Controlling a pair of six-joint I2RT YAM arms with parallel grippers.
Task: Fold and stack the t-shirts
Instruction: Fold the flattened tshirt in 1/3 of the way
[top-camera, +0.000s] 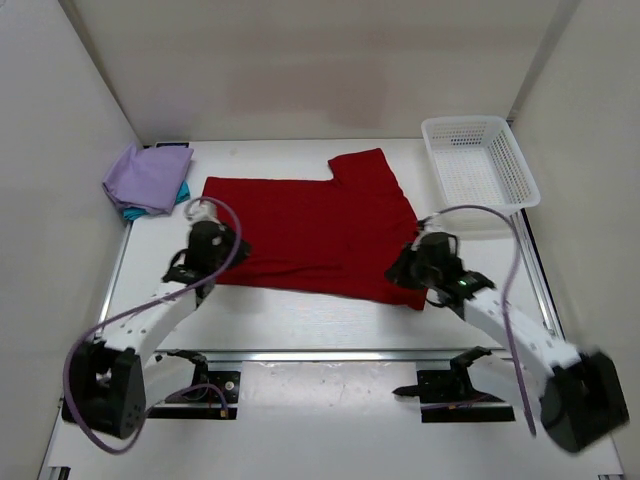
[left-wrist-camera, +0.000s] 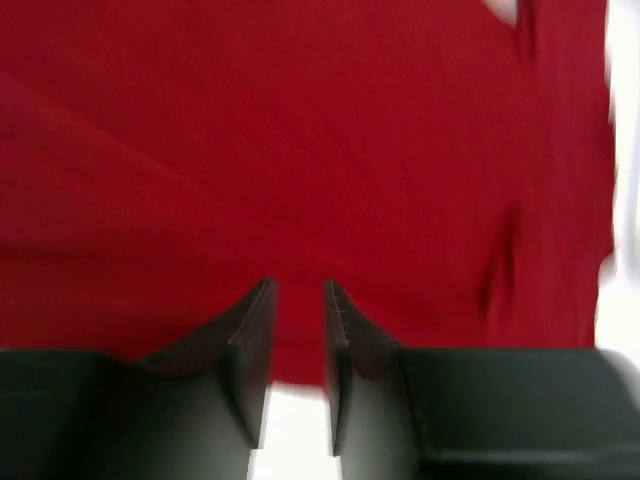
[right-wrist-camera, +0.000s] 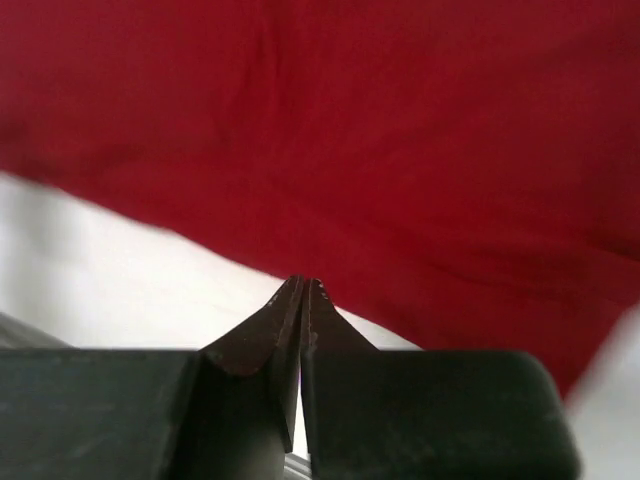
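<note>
White table (top-camera: 300, 310), red t-shirt (top-camera: 310, 230) spread mid-table, basket (top-camera: 465, 121) far right, lavender shirt (top-camera: 148, 175) apparently atop teal shirt (top-camera: 132, 212) far left

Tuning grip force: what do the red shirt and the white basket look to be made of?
Red shirt: soft thin cloth with a matte finish. It lies limp and flat with shallow creases and no shine. The fibre cannot be told.
White basket: probably moulded plastic. It has stiff straight walls, a regular mesh of holes and a smooth rim.

I see the spread shirt (top-camera: 310, 235) lying in the middle of the table (top-camera: 300, 312), the pile of two folded shirts (top-camera: 148, 178) just off its far-left corner, the basket (top-camera: 523, 162) at far right.
</note>
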